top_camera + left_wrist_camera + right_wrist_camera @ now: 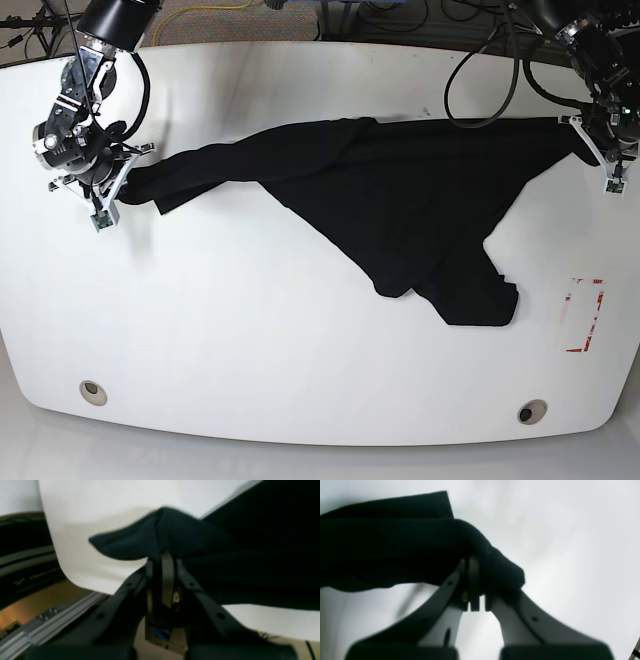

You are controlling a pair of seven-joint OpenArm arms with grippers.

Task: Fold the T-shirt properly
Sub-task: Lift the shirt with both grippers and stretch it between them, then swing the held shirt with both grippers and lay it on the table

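Note:
The black T-shirt (400, 190) lies stretched in a wide band across the white table (250, 330), with a loose flap hanging toward the front at centre right. No print shows on it. My left gripper (588, 137) is at the far right of the base view, shut on a bunched corner of the T-shirt (175, 532); in the left wrist view the left gripper (162, 558) pinches that fold. At the far left my right gripper (128, 165) is shut on the other end, and in the right wrist view the T-shirt (395, 550) wraps over the right gripper (476, 566).
A red-marked white label (583, 315) lies on the table at the right. Two round holes (92, 391) (531, 411) sit near the front edge. Cables run behind the table's back edge. An aluminium rail (50, 620) shows beyond the table's edge in the left wrist view.

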